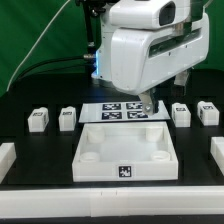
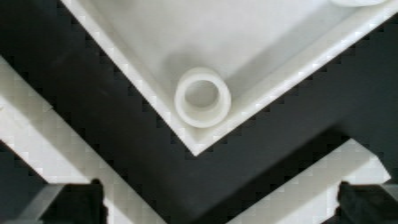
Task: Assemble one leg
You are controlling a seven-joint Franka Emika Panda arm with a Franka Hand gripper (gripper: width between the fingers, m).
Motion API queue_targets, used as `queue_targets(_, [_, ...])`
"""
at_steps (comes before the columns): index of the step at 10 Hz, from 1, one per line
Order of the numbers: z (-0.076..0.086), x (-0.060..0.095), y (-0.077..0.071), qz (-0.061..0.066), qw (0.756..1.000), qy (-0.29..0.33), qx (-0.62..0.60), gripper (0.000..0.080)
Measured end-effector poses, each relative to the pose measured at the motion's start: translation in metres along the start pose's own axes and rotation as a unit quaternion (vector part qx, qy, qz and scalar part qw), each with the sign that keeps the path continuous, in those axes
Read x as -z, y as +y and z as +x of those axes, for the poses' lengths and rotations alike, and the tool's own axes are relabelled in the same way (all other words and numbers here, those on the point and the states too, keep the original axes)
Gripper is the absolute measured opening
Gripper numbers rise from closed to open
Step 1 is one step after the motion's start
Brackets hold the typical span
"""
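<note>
White panel point(image 1: 100, 170) near centre of black table point(image 1: 40, 160); marker board point(image 1: 122, 110) just behind.

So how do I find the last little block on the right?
Start at the big white square panel on the black table. Past its corner on the exterior view's right sit two small tagged blocks; the leg is the outer one, farther out than its twin.

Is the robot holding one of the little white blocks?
No, the gripper hangs empty over the panel, and all four legs sit on the table.
</note>
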State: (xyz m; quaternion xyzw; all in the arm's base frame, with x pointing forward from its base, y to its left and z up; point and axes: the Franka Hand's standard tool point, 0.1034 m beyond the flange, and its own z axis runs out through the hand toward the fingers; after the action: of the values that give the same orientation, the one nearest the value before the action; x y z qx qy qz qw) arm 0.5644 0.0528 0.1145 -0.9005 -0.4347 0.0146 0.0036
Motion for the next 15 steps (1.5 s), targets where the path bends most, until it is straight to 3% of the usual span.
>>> queue_targets(9, [-0.001,-0.001,0.0,0.001,1.0,0.0,0.001,0.065])
queue_targets(11, [-0.02,-0.013,-0.01,-0.002,0.999,0.003,0.04,0.065])
queue_targets(13, [-0.05,-0.035,-0.022,-0.006,0.993,0.009,0.116,0.065])
queue_targets(15, [-0.072,-0.047,-0.025,0.005,0.988,0.002,0.157,0.065])
